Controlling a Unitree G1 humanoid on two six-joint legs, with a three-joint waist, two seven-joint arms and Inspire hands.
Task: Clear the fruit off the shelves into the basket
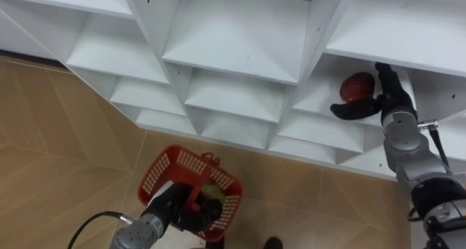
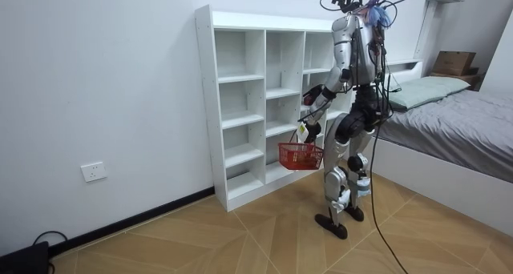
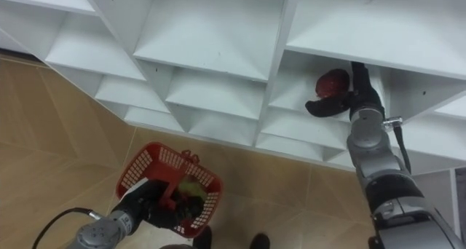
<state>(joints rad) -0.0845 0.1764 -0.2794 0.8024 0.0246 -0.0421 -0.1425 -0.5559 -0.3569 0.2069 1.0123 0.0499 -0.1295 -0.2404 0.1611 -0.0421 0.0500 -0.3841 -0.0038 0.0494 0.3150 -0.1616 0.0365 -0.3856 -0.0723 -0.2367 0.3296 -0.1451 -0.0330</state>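
Two fruits are in sight. One red fruit (image 1: 357, 87) sits in a compartment of the closet's (image 1: 233, 38) right column, close to that shelf's front edge. My right hand (image 1: 380, 96) reaches in there and is open around it, thumb under it and fingers up its far side. The compartments to the left of it stand open towards me, each walled by thin white boards. My left hand (image 1: 178, 205) hangs low over the wooden floor (image 1: 58, 132), fingers wrapped round the handle of the red basket (image 1: 156, 172). A green fruit (image 1: 212, 193) lies inside the basket, near its right wall. I stand facing the closet's right end, with the bed (image 2: 465, 122) just behind me.
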